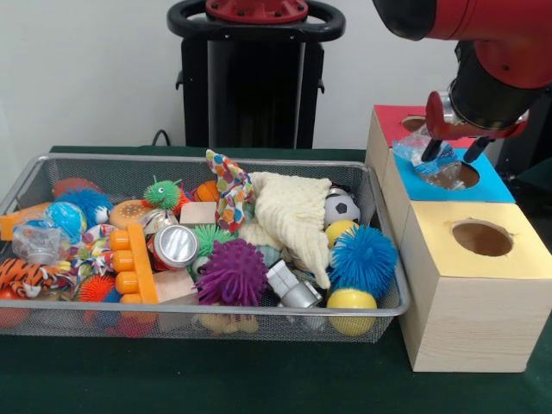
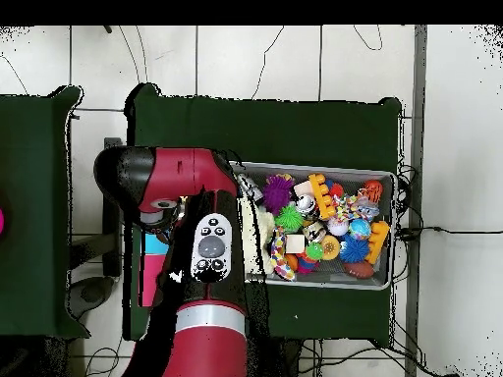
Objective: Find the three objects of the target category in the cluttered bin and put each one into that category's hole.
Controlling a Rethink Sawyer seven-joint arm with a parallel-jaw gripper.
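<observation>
Crumpled clear plastic wrapper (image 1: 429,153) — loose by open jaws over blue box (image 1: 483,185).

Plain white wall (image 1: 86,78) behind, dark green cloth on the table (image 1: 259,379). From above, the floor (image 2: 265,59) is pale tile with cables (image 2: 437,231) trailing across it, plus a second green table (image 2: 34,211) off to the side.

A wire bin (image 1: 52,172) sat on the table (image 1: 259,379), with three boxes (image 1: 470,293) in a row just beside its right end. The gripper (image 1: 454,153) hung over the middle box's hole (image 1: 455,176), a crinkled bag (image 1: 423,148) loose by its open fingers. In the bin, a cloth (image 1: 293,216) lay toward the right end, a can (image 1: 175,246) near the middle, and a spiky ball (image 1: 362,257) against the right wall.
</observation>
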